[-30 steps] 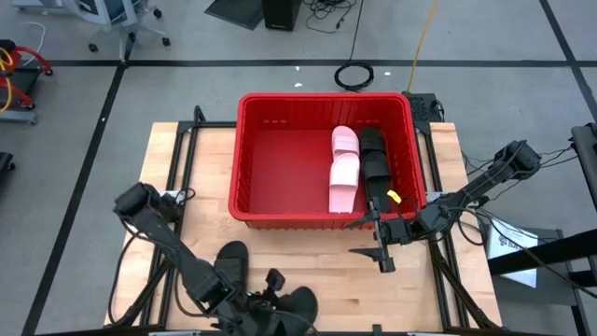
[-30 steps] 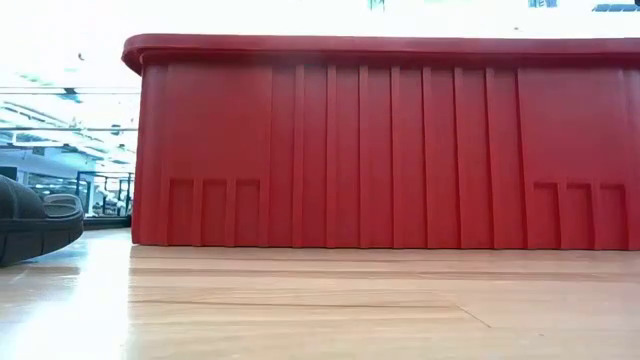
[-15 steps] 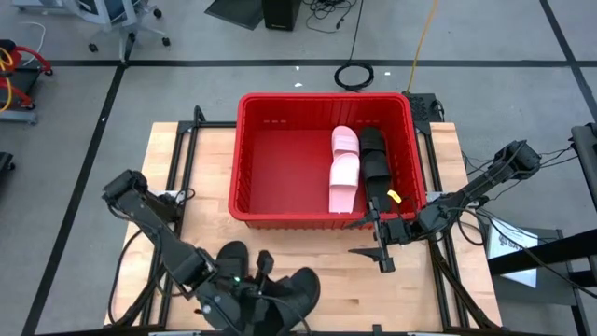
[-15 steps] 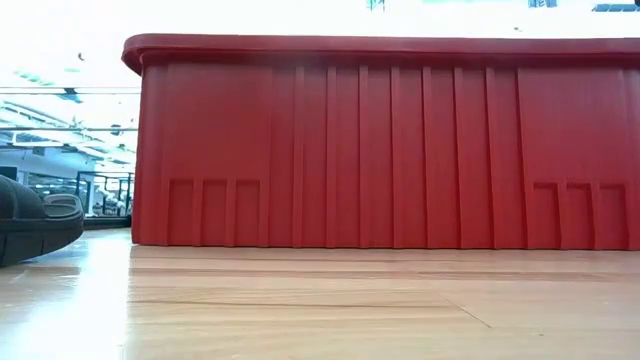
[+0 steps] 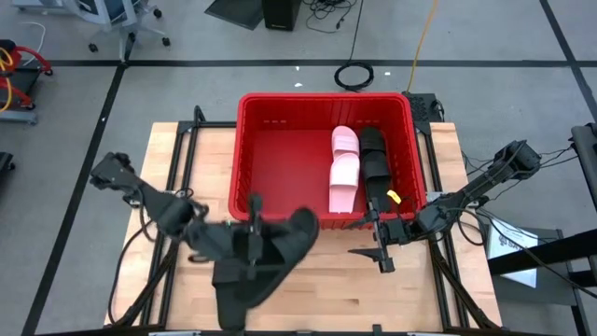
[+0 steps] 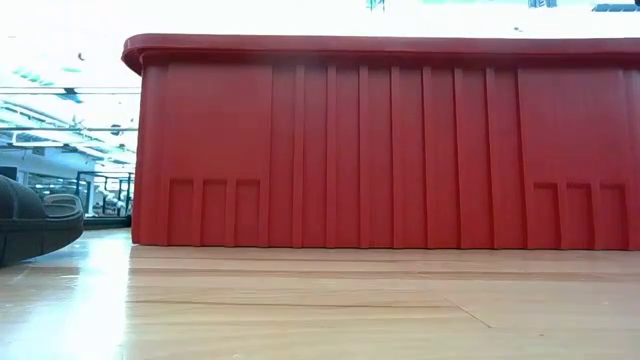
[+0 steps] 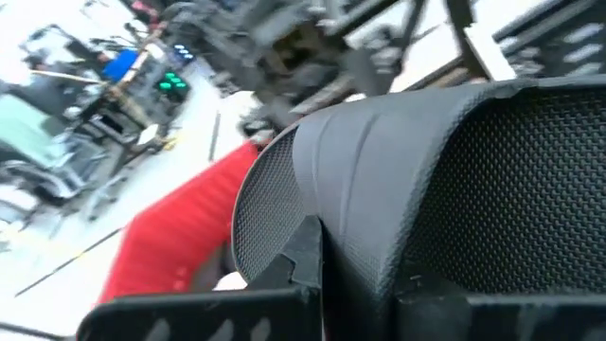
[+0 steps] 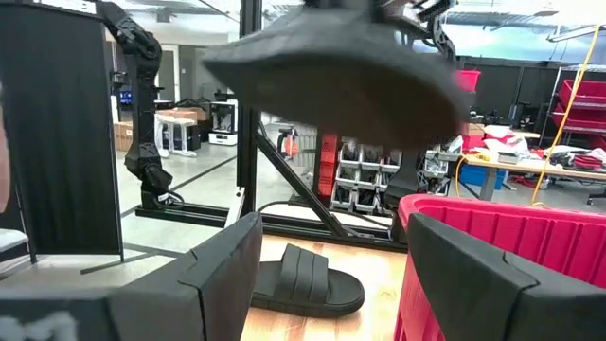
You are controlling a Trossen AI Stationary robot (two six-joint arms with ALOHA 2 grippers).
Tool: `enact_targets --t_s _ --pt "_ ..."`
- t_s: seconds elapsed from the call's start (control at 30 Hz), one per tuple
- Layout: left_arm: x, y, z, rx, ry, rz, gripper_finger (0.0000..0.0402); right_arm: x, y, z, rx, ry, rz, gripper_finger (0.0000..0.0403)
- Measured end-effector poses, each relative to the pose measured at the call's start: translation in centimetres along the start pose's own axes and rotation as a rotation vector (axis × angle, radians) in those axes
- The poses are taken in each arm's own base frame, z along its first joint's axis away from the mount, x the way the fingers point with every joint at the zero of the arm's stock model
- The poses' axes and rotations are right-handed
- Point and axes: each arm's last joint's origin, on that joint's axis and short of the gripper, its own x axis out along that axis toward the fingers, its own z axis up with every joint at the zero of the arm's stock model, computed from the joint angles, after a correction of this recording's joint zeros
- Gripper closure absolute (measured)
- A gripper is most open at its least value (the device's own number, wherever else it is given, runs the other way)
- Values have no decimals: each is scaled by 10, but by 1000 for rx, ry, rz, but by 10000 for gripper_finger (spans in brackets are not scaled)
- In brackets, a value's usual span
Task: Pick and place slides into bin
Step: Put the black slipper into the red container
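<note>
The red bin (image 5: 280,163) stands at the table's far middle and holds a pale pink slide (image 5: 343,168) and a black slide (image 5: 375,161). My left gripper (image 5: 254,241) is shut on another black slide (image 5: 291,245), held in the air just in front of the bin's near wall. This slide also shows high up in the right wrist view (image 8: 341,76). One more black slide (image 8: 308,289) lies sole-down on the table below; the low view shows its end (image 6: 30,218). My right gripper (image 5: 382,252) is open and empty at the bin's near right corner. My left gripper holds the black slide by its wide mesh strap (image 7: 445,180). One finger (image 7: 305,258) shows on each side of the strap; the strap fills the wrist view and hides the rest of the hold. The slide is lifted clear of the table, with one end toward the bin.
The bin's near wall (image 6: 380,150) rises high above the wooden tabletop (image 5: 345,289). Bare table lies to the left of the bin and along the near edge. Dark frame rails (image 5: 182,149) run beside the table.
My left gripper has risen from near the table's near edge and gone toward the bin, taking the black slide with it. The slide has been lifted clear of the table and has turned, one end now near the bin's near wall. The other black slide has stayed on the table.
</note>
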Motion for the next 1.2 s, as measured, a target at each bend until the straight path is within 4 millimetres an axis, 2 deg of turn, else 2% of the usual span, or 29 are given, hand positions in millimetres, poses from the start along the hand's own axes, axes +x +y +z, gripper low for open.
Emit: enact_targets --t_s 0.3,0.63,0.73,0.87,1.0,1.2 --pt "8 72 -23 7 55 84 376 1 -2 -1 -40 5 -12 149" --pt "36 154 -77 -53 175 113 376 8 -26 -1 -110 3 -129 149" --pt "40 175 -92 -79 213 171 376 8 -33 -1 -153 22 -242 149" --pt "52 195 -112 -96 266 195 376 5 -43 0 -266 83 -503 149" --pt "73 207 -133 -103 302 173 376 -2 -55 6 -329 135 -736 149" --pt "113 212 -169 -106 404 140 376 -17 -72 25 -304 96 -866 149"
